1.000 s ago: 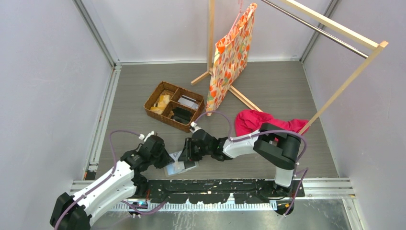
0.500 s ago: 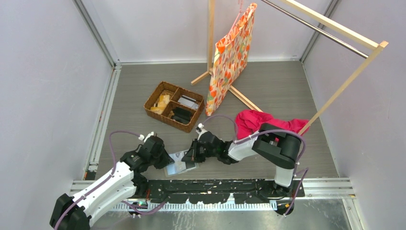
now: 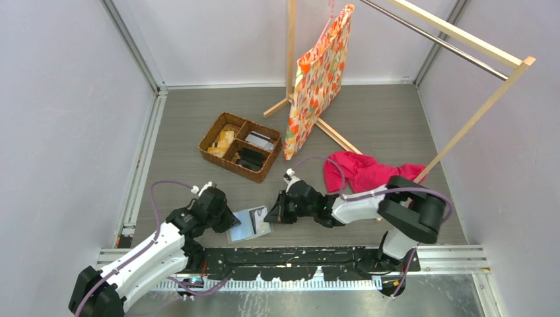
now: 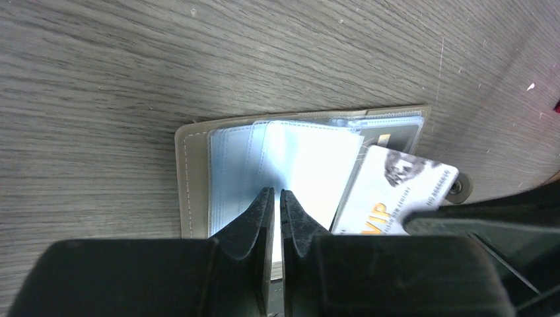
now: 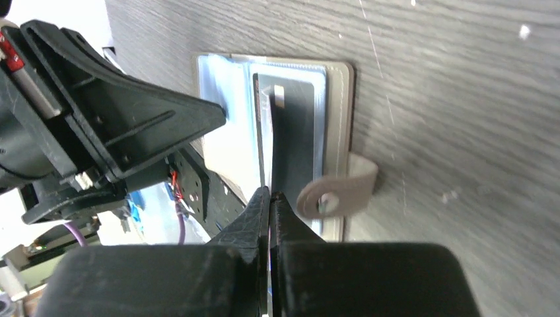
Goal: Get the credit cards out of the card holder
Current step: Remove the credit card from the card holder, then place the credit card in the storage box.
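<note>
Swung out toward 3 o'clock over the past second, the right arm has carried its right claw off the open card holder to the holder's 3 o'clock edge, while the left arm has held its place. Seen from above, the holder lies flat on the grey wood-grain table at 6 o'clock, close to the near edge, between the two claws. The left claw is closed to a sliver on the holder's pale blue sleeves. The right claw's fingers are pressed together on a whitish credit card with orange lettering, which juts partly out of the holder at a tilt. A dark card sits under a clear sleeve just beside it. A brown basket stands at 12 o'clock from the holder, and a red cloth lies at 2 o'clock.
</note>
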`<state>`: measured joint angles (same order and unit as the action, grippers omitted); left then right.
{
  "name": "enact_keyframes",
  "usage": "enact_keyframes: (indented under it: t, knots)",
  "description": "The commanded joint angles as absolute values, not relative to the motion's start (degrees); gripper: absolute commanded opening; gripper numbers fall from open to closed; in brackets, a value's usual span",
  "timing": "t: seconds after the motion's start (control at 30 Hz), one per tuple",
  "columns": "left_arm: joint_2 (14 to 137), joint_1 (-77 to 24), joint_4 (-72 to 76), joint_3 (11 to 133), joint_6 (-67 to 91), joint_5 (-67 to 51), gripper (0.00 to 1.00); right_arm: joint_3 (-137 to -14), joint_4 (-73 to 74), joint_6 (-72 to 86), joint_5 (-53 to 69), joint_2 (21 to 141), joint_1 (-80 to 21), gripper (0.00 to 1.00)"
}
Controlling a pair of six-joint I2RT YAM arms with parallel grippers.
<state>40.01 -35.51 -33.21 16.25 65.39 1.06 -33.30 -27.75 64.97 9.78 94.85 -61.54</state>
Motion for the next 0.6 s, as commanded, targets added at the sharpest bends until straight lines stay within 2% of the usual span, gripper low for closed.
enact_keyframes:
  t: [0.0,0.17,0.27,0.57]
  knots:
    - [41.4,-35.2,-36.0,16.7,63.8,3.5,0.1,-33.8,-11.7,57.5,6.5,84.5,-61.5,0.01]
    - [42.2,-35.2,-37.4,20.1,61.5,4.4,0.1,-37.7,4.6,51.5,1.1,73.4,-61.4,0.01]
    - [41.1,-35.2,-41.4,24.2,59.3,7.3,0.11,-45.6,14.3,46.0,-3.7,71.1,-61.4,0.01]
    - [36.7,-35.1,-46.9,33.0,56.1,9.2,0.14,-66.7,25.0,33.3,-7.6,78.4,-60.3,0.01]
